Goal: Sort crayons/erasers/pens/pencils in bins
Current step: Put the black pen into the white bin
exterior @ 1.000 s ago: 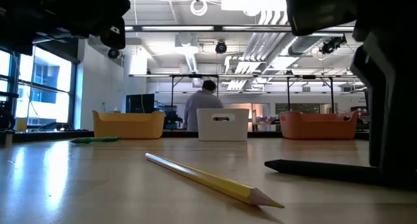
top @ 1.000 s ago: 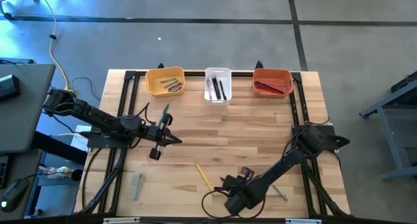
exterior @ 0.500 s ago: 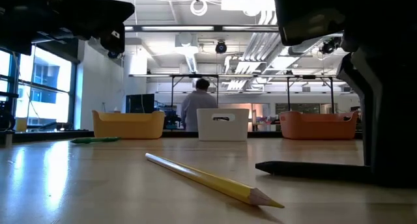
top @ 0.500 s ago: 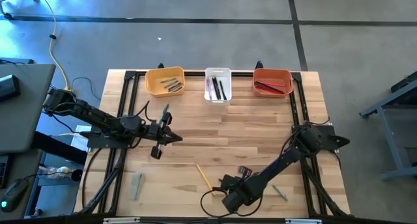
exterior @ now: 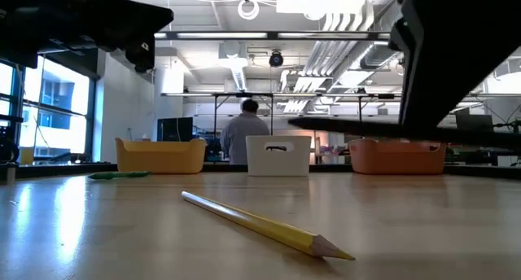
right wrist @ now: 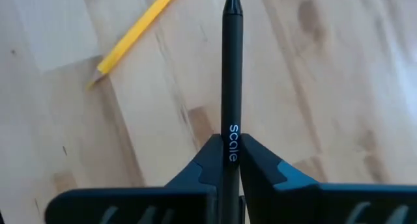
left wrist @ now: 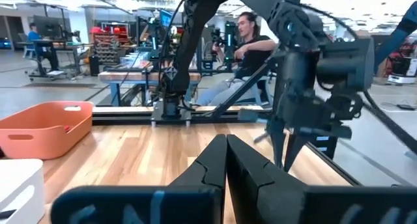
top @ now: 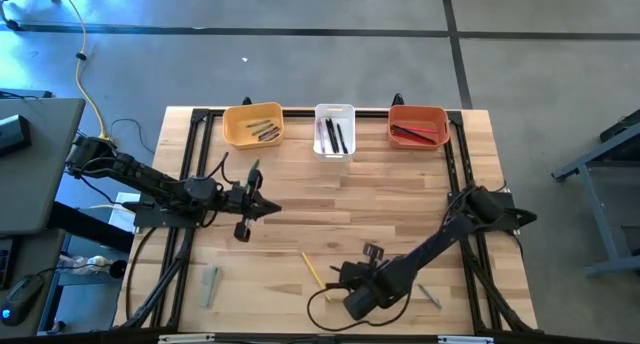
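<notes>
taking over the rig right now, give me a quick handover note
Right end effector: shut on a black pen, lifted clear of the table near the front edge.
Left end effector: shut, holding nothing, waiting over the table's left side.
Bins along the far edge: yellow bin, white bin and red bin each already hold some sticks.
Left to sort: the held pen, the yellow pencil on the wood near the front, a green item by the left arm, and two greyish pieces near the front corners.
</notes>
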`<state>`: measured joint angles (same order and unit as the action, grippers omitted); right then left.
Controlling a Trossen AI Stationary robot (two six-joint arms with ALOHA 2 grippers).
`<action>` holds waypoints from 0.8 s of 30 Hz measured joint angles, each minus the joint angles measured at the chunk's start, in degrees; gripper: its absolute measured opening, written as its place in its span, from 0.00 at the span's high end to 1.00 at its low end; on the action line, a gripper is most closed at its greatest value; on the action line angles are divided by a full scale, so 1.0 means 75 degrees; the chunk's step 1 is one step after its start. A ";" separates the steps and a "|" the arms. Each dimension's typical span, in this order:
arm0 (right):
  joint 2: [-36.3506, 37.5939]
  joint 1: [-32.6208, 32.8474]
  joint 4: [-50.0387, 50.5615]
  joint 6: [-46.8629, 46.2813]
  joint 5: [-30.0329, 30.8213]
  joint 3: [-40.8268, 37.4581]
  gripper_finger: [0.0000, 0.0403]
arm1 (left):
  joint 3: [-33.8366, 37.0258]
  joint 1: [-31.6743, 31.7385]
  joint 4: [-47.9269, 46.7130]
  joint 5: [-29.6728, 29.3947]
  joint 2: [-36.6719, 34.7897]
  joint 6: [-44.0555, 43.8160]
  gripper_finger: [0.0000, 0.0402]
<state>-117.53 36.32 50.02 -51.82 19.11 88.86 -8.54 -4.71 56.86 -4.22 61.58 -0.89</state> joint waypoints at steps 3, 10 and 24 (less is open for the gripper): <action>0.0366 -0.0084 0.0325 0.0307 0.0207 -0.0003 0.95 | 0.0000 0.0003 0.0000 -0.0060 0.0000 0.0058 1.00; 0.1099 -0.0386 0.1127 0.0436 0.0997 0.0000 0.95 | 0.0000 0.0001 -0.0003 -0.0070 0.0000 0.0074 1.00; 0.1741 -0.3735 0.0956 0.1706 0.0960 0.0006 0.95 | 0.0000 0.0000 -0.0006 -0.0159 0.0000 0.0143 1.00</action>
<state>-104.47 8.30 57.19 -39.02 26.30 88.90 -8.54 -4.71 56.82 -5.41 61.58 0.19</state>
